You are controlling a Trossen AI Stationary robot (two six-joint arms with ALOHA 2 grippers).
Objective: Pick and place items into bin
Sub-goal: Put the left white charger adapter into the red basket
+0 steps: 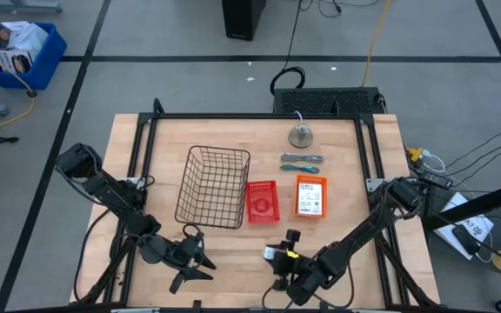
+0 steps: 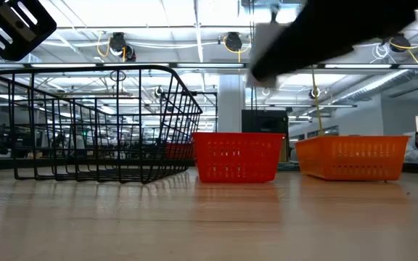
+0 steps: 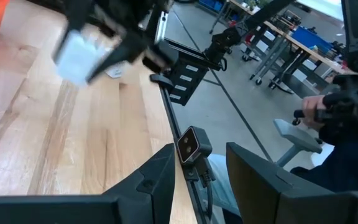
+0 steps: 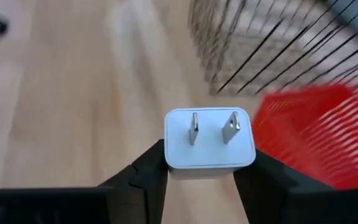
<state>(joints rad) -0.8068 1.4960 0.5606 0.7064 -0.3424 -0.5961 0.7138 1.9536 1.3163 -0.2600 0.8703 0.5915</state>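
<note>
My right gripper point(image 1: 274, 255) is near the table's front edge, in front of the red bin point(image 1: 262, 202). It is shut on a small white plug block point(image 4: 210, 146) with two metal prongs. The block also shows in the left wrist view point(image 3: 79, 53). My left gripper point(image 1: 200, 261) is open and empty, near the front edge in front of the black wire basket point(image 1: 211, 187). Two slim blue-grey tools point(image 1: 301, 163) lie side by side on the table behind the orange bin point(image 1: 310, 196). My right gripper pinches the white block between its two fingers, by two opposite side faces point(image 4: 169, 155). The prong face point(image 4: 211, 132) points back toward the gripper's own wrist camera. The block is clear of the table.
A round metal piece point(image 1: 300, 135) with a white stub stands at the far side. The orange bin holds a labelled white item. A black frame point(image 1: 250, 116) rims the table. A seated person point(image 3: 344, 118) is beyond the table's edge.
</note>
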